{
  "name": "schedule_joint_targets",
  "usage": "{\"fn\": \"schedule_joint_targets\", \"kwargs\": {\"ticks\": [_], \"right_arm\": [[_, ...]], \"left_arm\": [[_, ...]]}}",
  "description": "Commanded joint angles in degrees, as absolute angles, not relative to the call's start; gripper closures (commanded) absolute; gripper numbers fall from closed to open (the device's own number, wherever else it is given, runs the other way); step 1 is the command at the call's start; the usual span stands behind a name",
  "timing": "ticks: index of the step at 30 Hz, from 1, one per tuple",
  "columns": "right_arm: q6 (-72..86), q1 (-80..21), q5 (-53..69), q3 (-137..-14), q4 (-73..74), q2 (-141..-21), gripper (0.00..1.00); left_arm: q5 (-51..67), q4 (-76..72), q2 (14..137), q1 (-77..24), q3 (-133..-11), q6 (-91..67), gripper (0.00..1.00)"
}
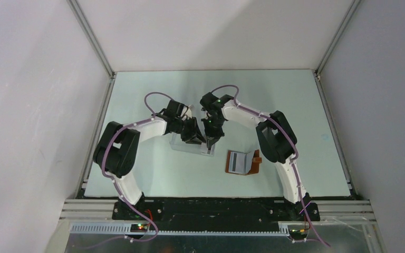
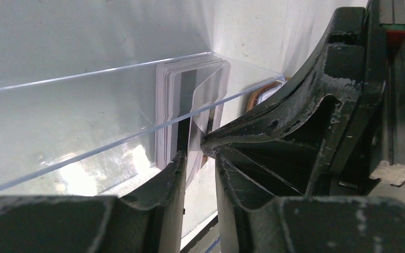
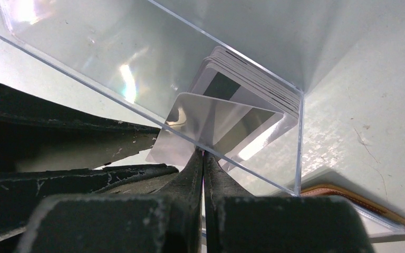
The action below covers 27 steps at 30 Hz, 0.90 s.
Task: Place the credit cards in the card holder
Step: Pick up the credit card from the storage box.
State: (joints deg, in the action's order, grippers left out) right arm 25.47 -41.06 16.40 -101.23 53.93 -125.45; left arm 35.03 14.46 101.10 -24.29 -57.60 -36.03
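The clear acrylic box (image 1: pixel 181 145) sits on the table (image 1: pixel 295 116) near its middle. On my left wrist view a stack of credit cards (image 2: pixel 167 89) stands on edge in the box's far corner. The right wrist view shows the same stack (image 3: pixel 256 79) at about 1 o'clock, with dark stripes showing. One card (image 3: pixel 216 122) is raised off the stack. It tilts across the box's near wall, with its lower edge outside the rim.

The card holder (image 1: pixel 254 167) lies open on the table at about 4 o'clock from the box, apart from it. Its pale inner face is up and its brown tab points to 3 o'clock. A card with a dark stripe already lies in it.

The right gripper (image 3: pixel 203 156) is clamped tight on the raised card's lower edge, fingers pressed together with the plastic between them. Its arm reaches in from 1 o'clock with the wrist bent down over the box.

The left gripper (image 2: pixel 199 159) comes in from 10 o'clock. Its jaws are parted a little, wider than the card is thick, on either side of the card's lower corner. I cannot tell whether either finger touches it. The two grippers' tips sit just beside each other.
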Motion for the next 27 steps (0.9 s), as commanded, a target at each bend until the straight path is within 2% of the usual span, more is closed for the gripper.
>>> {"fn": "schedule_joint_targets", "kwargs": {"ticks": [1,10,21,27], "right_arm": [[25.97,-40.76,14.9,-100.58,51.7,-122.95,1.0],[25.67,-39.42,15.59,-101.15,52.38,-119.86,1.0],[25.41,-36.89,15.22,-104.01,55.39,-115.28,1.0],[24.7,-34.99,14.79,-103.5,56.73,-112.65,1.0]], "left_arm": [[41.84,13.95,100.78,-25.93,-59.19,-37.49,0.71],[41.63,13.97,102.71,-26.77,-60.87,-37.61,0.77],[41.51,13.92,104.51,-28.25,-63.08,-38.65,0.77],[37.61,13.9,104.89,-28.96,-62.4,-39.31,0.77]]}}
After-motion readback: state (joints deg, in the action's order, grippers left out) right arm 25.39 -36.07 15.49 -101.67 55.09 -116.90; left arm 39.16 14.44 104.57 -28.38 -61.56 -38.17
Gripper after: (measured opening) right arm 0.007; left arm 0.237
